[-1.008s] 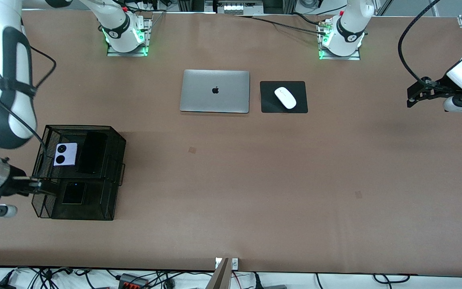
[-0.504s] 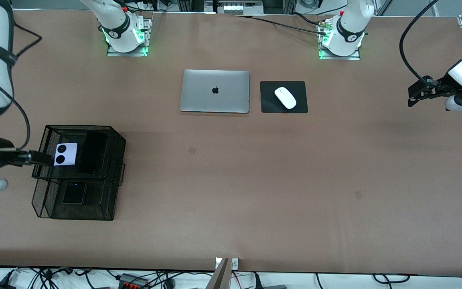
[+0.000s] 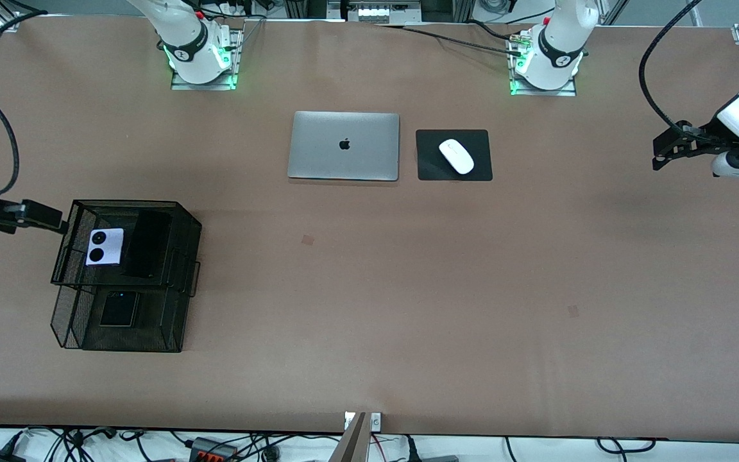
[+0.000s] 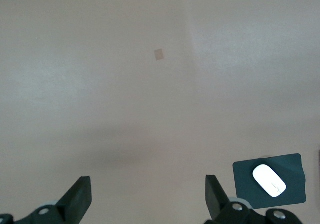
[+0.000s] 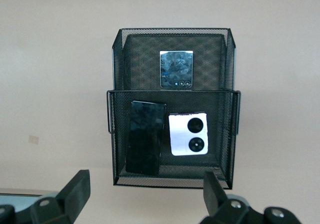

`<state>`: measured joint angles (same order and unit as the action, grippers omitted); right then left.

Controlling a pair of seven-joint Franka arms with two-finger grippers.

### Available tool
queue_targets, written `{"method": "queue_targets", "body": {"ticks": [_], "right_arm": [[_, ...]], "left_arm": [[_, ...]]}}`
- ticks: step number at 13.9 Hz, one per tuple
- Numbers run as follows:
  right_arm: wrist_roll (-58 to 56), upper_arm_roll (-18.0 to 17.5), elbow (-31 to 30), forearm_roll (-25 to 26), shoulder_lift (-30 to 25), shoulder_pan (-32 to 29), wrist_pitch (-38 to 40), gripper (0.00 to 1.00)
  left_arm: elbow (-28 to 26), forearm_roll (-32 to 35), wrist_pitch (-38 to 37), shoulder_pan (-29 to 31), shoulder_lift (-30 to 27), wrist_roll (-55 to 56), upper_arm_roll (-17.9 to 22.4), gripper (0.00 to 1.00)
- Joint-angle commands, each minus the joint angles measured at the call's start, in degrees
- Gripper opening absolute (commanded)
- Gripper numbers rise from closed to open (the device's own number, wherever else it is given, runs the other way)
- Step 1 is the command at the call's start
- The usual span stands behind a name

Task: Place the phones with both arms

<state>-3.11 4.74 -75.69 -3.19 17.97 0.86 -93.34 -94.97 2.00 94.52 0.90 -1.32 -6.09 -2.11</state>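
Sitting in a two-tier black wire-mesh rack [image 3: 177, 212] toward the right arm's end of the table, all three phones are resting off the tabletop, which suggests the placing is largely done. Occupying the upper tier side by side are the slab [image 3: 146, 244], long, flat and glossy black, and the lilac flip [image 3: 104, 246], small, squarish and pale with two round black lenses. Lying alone in the lower tier, nearer the front camera, is the black flip [image 3: 117, 308], squarish, its face reflecting light in the right wrist view. The rack's open mesh is letting every phone show through from above, and its shallow walls are likely keeping the smooth cases from sliding out. The right gripper [image 3: 29, 215] is hanging beside the rack's upper tier, fingers spread wide and gripping nothing. The left gripper [image 3: 664, 151] is waiting over bare table at the left arm's end, jaws likewise wide and empty. Standing well apart from the rack, in mid-table, are a closed silver laptop [image 3: 344, 146] with a matte metal lid and a smooth white mouse [image 3: 456, 156] on a thin black pad [image 3: 427, 170].
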Motion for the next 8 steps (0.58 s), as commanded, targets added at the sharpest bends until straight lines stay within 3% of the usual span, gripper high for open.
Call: {"method": "queue_targets", "body": {"ticks": [1, 8], "right_arm": [[1.87, -0.44, -6.56, 1.61, -5.48, -0.07, 0.09, 1.0], [2.76, -0.35, -19.58, 3.72, -13.3, 0.19, -1.05, 1.0]], "left_arm": [[1.1, -0.59, -1.18, 0.15, 0.0, -0.59, 0.0, 1.0], [1.1, -0.59, -1.18, 0.41, 0.0, -1.03, 0.0, 1.0]]}}
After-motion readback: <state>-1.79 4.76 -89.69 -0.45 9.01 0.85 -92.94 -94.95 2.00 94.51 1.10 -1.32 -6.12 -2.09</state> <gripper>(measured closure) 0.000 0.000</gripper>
